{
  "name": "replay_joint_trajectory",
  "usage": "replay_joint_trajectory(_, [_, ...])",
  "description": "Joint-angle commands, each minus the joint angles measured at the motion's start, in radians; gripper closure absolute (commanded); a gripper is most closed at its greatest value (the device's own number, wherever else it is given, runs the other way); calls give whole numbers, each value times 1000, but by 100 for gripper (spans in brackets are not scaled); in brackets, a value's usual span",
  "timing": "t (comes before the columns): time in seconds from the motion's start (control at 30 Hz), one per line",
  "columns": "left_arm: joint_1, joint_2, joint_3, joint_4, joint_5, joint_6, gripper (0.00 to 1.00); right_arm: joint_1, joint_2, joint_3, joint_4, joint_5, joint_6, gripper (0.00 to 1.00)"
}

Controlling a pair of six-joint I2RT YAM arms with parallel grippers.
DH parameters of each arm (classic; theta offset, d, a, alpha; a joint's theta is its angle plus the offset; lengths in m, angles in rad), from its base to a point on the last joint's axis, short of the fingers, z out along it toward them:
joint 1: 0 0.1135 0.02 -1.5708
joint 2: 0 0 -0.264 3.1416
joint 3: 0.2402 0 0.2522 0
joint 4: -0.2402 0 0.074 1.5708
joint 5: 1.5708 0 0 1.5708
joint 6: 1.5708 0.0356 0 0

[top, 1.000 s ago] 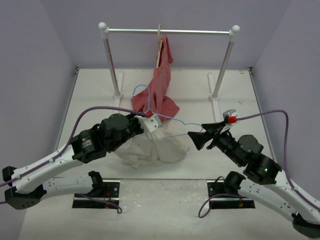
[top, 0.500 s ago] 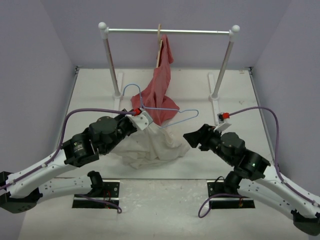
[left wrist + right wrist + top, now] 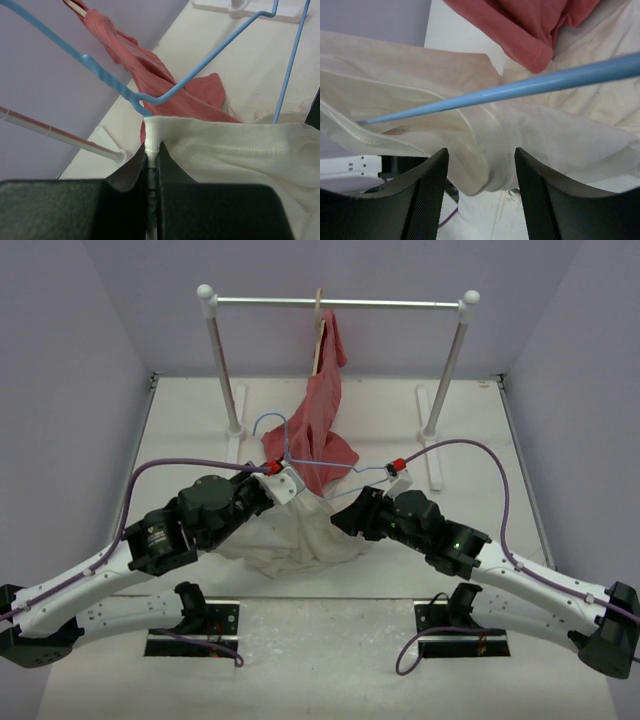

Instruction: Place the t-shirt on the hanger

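Clamps the t-shirt (image 3: 235,150) by its collar rib between fully closed left fingers (image 3: 172,172), just beneath the twisted neck of the hanger (image 3: 210,58). Holds right fingers (image 3: 427,195) parted, gripping nothing, shirt folds just ahead. Leaves the t-shirt bunched on the counter (image 3: 200,420), centre frame, below the red garment (image 3: 320,420).
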State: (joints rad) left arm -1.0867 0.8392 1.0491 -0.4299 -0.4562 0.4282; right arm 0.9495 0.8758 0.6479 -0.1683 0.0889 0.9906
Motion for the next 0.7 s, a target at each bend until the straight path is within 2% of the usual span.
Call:
replay_joint_trajectory(0.0, [1,2,2,112,-5,-23,100,50,28,-7,79,-35,17,44])
replay_joint_trajectory(0.1, [1,4,0,114,-7,-31,100,60,25,-10,76,-21,17,51])
replay_joint_trajectory(0.23, [1,-7,-4,130,-41,-44,100,68,14,-45,72,1,25,56])
replay_joint_trajectory(0.37, [1,-19,-3,151,-74,-56,100,77,25,-79,83,16,34,58])
replay_joint_trajectory(0.5, [1,-20,10,148,-36,-66,100,89,51,-61,42,112,22,59])
replay_joint_trajectory(0.6, [1,-17,17,135,-15,-70,100,89,60,-32,24,144,0,73])
replay_joint_trajectory(0.67, [1,-18,13,135,-14,-74,100,89,65,-11,20,162,-7,75])
